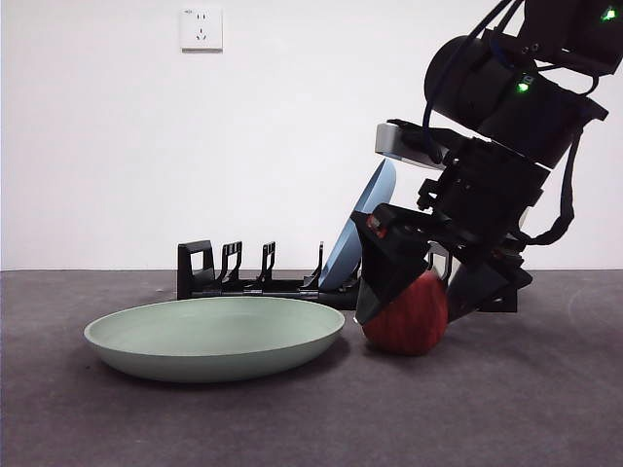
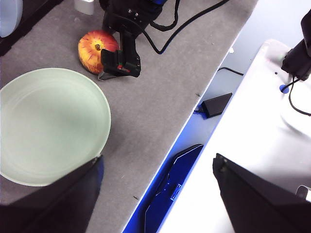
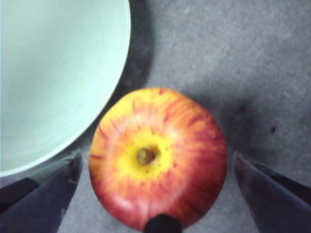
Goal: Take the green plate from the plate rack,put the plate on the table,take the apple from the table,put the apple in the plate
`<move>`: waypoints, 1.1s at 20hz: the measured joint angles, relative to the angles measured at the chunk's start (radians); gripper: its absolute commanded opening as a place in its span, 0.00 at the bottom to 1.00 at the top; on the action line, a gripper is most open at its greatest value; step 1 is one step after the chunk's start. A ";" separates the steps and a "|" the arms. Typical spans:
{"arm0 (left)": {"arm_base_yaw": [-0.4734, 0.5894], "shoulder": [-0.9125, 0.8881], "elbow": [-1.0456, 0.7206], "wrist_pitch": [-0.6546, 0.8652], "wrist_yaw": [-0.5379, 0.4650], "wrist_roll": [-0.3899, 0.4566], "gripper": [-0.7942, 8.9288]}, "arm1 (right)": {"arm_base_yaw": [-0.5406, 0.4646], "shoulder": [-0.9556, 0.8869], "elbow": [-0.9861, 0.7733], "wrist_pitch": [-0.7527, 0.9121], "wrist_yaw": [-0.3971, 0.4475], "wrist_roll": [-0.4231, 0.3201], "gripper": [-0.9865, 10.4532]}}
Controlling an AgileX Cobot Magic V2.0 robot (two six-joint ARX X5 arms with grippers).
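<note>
The green plate [image 1: 214,336] lies flat on the table [image 1: 526,409], left of the apple [image 1: 409,316]. The apple, red with yellow streaks, stands on the table close to the plate's rim. My right gripper [image 1: 414,313] has come down over it, open, one jaw on each side with narrow gaps, as the right wrist view shows around the apple [image 3: 158,155] beside the plate [image 3: 53,77]. My left gripper [image 2: 158,194] hangs open high over the table's front edge, holding nothing; from there I see the plate [image 2: 48,121], the apple [image 2: 95,48] and the right gripper [image 2: 121,58].
The black plate rack [image 1: 253,277] stands behind the plate, with a blue plate [image 1: 365,229] leaning in it just behind the right gripper. The table's front edge [image 2: 194,104] drops off to cables and a black box below.
</note>
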 measured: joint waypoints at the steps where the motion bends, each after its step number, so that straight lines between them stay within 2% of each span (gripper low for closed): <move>1: 0.000 0.000 0.000 0.000 0.000 0.000 0.47 | 0.000 0.000 0.000 0.000 0.000 0.003 0.37; 5: 0.000 0.000 0.000 0.000 0.000 0.000 0.47 | -0.001 0.000 0.000 0.000 0.002 0.012 0.07; 10: 0.000 0.000 0.000 -0.003 0.000 0.000 0.47 | 0.000 -0.025 0.000 -0.019 0.002 0.019 0.08; 14: 0.000 0.000 0.000 -0.005 0.000 0.000 0.47 | 0.013 -0.164 0.000 -0.003 0.005 0.044 0.07; 17: 0.000 0.000 0.000 -0.005 0.000 0.000 0.47 | 0.053 -0.198 0.048 -0.001 0.004 0.049 0.07; 22: 0.000 0.000 0.000 -0.005 0.000 0.000 0.47 | 0.162 -0.116 0.185 0.025 0.005 0.051 0.07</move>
